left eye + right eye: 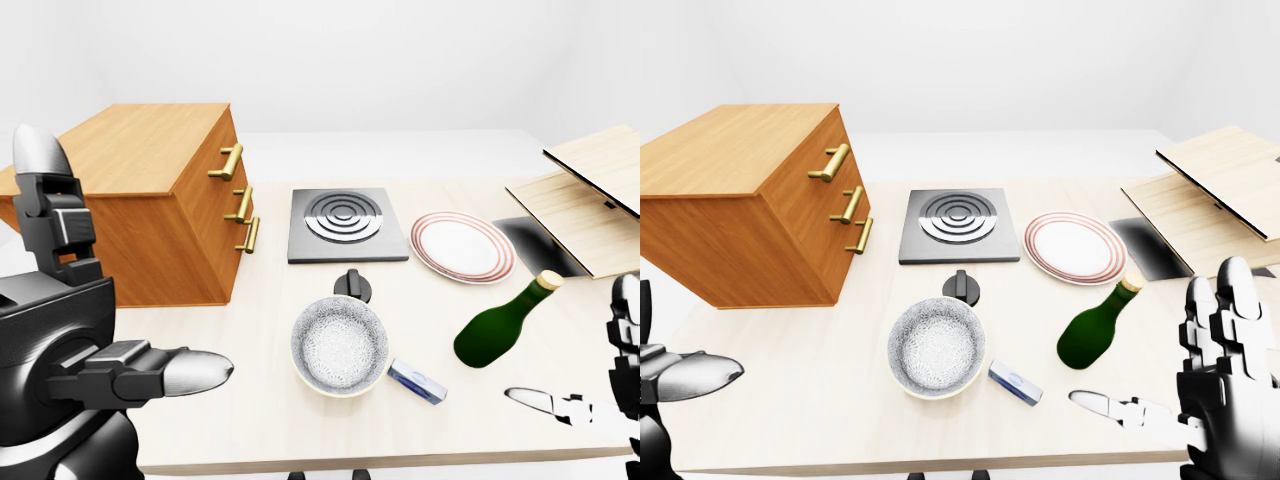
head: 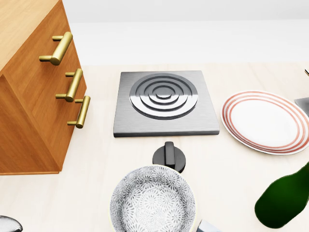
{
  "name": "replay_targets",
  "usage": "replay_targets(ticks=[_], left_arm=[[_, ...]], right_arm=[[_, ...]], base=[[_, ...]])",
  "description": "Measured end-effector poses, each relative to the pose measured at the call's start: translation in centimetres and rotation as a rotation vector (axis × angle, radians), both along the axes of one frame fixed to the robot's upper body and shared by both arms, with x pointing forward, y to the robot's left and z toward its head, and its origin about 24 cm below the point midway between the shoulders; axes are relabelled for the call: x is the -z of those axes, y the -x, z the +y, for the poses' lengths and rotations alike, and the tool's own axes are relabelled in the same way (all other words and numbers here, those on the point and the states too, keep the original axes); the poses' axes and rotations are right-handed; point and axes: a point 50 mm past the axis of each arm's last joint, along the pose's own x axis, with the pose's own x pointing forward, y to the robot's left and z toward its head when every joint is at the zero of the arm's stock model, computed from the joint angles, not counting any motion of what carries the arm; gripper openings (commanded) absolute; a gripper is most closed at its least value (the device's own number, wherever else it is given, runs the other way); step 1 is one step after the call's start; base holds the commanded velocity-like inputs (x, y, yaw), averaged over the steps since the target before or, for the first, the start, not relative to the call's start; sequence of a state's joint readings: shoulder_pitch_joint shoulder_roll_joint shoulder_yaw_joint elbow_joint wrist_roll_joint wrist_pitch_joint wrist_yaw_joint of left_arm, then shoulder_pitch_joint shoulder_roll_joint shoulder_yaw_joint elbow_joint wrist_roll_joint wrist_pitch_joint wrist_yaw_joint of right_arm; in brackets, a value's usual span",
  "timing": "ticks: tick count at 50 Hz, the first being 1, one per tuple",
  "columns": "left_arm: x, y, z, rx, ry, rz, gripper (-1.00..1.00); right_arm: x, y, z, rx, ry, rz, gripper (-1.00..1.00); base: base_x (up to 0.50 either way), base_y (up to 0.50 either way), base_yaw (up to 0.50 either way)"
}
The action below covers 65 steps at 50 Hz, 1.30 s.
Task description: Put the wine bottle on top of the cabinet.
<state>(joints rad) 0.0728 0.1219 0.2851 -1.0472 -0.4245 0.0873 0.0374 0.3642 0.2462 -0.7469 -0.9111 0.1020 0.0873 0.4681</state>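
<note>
Bottle of green glass, the wine bottle [image 1: 1100, 326], lies tilted on its side on the pale bench [image 1: 820, 400], neck pointing up and right past the right side of a red-rimmed plate [image 1: 1075, 247]. Nothing holds it. The right hand [image 1: 1205, 385] hovers just right of the bottle, fingers spread wide and empty, one finger reaching out along the bench below the bottle. The left hand [image 1: 110, 350] sits at the left-eye view's lower left, also open and empty, well apart from the bottle. The wooden cabinet [image 1: 735, 200], with three brass handles, stands at the bench's left end. A patterned bowl [image 1: 937, 346], a stove plate [image 1: 958, 225] and a black knob [image 1: 962, 285] lie between. The reach seems the step in hand; next the right hand would need to close round the bottle's body, lift it and carry it left over the bowl.
</note>
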Motion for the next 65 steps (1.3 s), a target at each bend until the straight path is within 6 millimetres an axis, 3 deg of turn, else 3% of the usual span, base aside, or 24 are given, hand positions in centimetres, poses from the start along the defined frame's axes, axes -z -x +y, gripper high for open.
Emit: replay_targets(ticks=[53, 65], left_arm=[[0.4, 0.1, -0.1, -0.027, -0.028, 0.007, 1.00], [0.5, 0.0, -0.2, -0.028, -0.033, 0.011, 1.00]], right_arm=[[7.4, -3.2, -2.5, 0.029, -0.243, 0.209, 1.00], [8.1, -4.0, -3.1, 0.034, -0.258, 0.232, 1.00]], base=[[0.00, 0.00, 0.00], [0.00, 0.00, 0.00]])
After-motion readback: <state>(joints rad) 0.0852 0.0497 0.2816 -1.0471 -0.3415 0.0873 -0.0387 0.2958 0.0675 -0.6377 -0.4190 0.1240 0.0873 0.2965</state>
